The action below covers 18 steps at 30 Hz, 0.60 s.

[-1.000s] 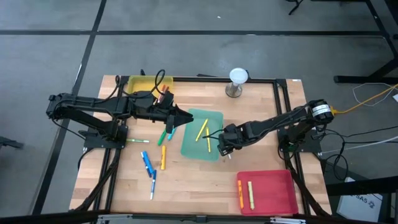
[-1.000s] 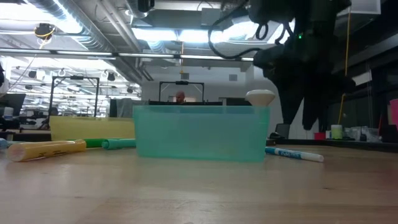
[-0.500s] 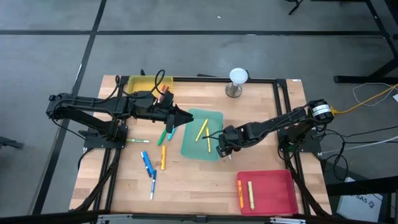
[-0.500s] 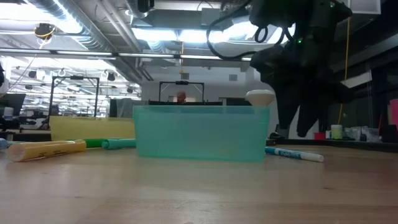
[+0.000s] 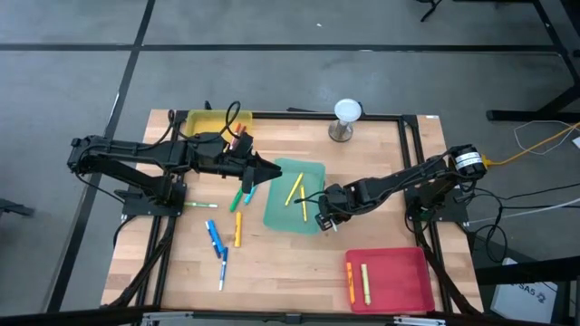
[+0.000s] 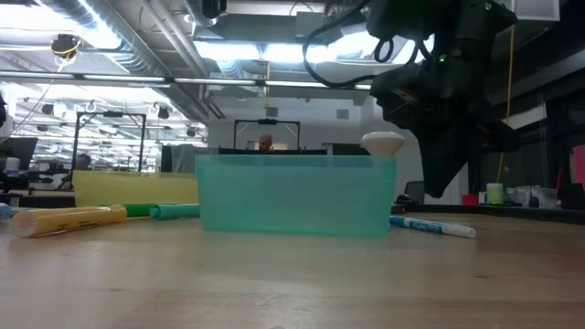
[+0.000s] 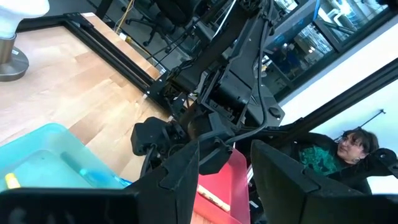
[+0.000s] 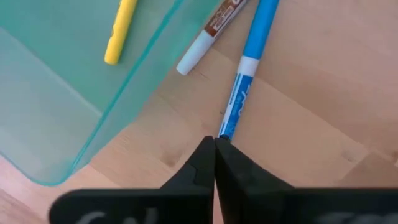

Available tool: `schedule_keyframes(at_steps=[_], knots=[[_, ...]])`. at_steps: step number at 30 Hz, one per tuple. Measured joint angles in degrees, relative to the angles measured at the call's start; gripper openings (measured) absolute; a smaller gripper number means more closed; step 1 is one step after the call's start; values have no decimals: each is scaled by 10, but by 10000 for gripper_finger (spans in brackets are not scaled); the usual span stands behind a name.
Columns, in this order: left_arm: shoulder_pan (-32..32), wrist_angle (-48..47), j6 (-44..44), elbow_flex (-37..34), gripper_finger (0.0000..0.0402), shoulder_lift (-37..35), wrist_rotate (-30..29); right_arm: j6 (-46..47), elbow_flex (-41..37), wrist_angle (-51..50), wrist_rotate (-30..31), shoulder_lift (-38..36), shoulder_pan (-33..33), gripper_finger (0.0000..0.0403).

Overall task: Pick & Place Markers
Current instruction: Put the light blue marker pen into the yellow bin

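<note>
Green tray (image 5: 283, 222) sits mid-frame in the high view, two yellow markers (image 5: 294, 190) lying inside it. Right gripper (image 5: 328, 220) is down at the tray's right edge; its wrist view shows the fingers (image 8: 205, 163) pressed together at the tip of a blue marker (image 8: 249, 68) lying on the wood, tip possibly pinched, though I cannot confirm a hold. A brown-and-white marker (image 8: 208, 34) lies just beside the blue one, against the tray wall.

Left gripper (image 5: 268, 168) hovers at the tray's upper left edge, fingers (image 7: 180, 180) partly apart; nothing visible between them.

Other markers, high view:
- green (image 5: 236, 200) and orange (image 5: 238, 228) left of the tray
- two blue (image 5: 214, 237) in the lower left of the table
- white-barrelled one (image 5: 200, 206) near the left arm's base
- orange (image 5: 350, 282) and yellow (image 5: 366, 282) in the red tray (image 5: 403, 281), lower right

Yellow tray (image 5: 217, 119) is at upper left, behind the left arm. A white-topped stand (image 5: 346, 119) is at top centre.
</note>
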Motion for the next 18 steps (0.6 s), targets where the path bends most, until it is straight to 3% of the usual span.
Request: schedule_keyframes(at_steps=[6,18], knots=[[0,0,-4,0,141,0,0,-27,0,38,-38,7,-8,3],[0,13,-5,0,141,0,0,-57,0,56,-51,41,-22,1]])
